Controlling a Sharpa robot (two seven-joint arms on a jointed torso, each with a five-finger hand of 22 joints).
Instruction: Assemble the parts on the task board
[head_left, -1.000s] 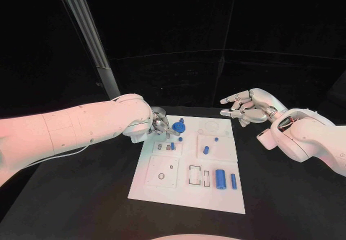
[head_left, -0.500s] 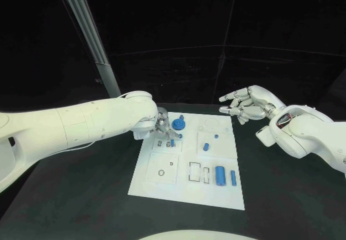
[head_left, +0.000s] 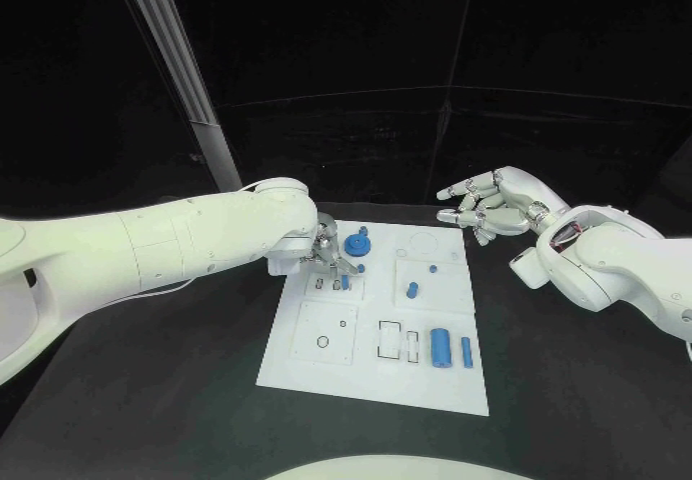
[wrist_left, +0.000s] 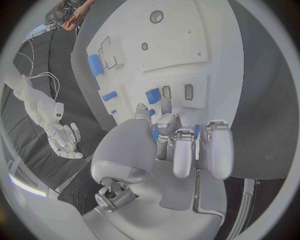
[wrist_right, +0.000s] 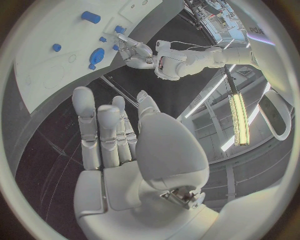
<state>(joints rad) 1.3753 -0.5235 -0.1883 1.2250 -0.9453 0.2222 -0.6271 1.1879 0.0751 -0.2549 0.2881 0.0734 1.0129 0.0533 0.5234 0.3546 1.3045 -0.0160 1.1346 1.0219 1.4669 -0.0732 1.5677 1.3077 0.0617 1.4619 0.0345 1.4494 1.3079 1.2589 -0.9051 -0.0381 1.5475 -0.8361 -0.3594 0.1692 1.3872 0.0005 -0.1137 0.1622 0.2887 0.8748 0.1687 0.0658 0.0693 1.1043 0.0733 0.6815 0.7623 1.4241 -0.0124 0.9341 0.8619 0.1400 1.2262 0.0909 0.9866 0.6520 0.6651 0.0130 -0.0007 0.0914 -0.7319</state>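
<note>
— What was the left hand (head_left: 323, 255) doing?
— Its fingers were down over the far-left part of the task board (head_left: 329, 375), empty, just above the small blue parts (wrist_left: 155, 134), as far as I could tell.
— And the right hand (head_left: 490, 208)?
— Empty, fingers loosely apart, hovering beyond the board's far edge.
— How far along was it?
— Early, I'd judge: two blue cylinders (head_left: 440, 350) lay loose and several sockets stood unfilled.

Left arm (head_left: 159, 245) was clad in smooth white shells divided by thin seams, with a slim pale cable running beneath its forearm. Left hand (head_left: 323, 252) was silver-grey metal, its fingers (wrist_left: 215, 150) built of rounded, pale segmented links above a broad grey palm plate. Right arm (head_left: 620, 275) bore the same glossy white casing, with a dark opening showing red at the wrist. Right hand (head_left: 490, 207) was silver, with blocky jointed fingers (wrist_right: 84, 120).
</note>
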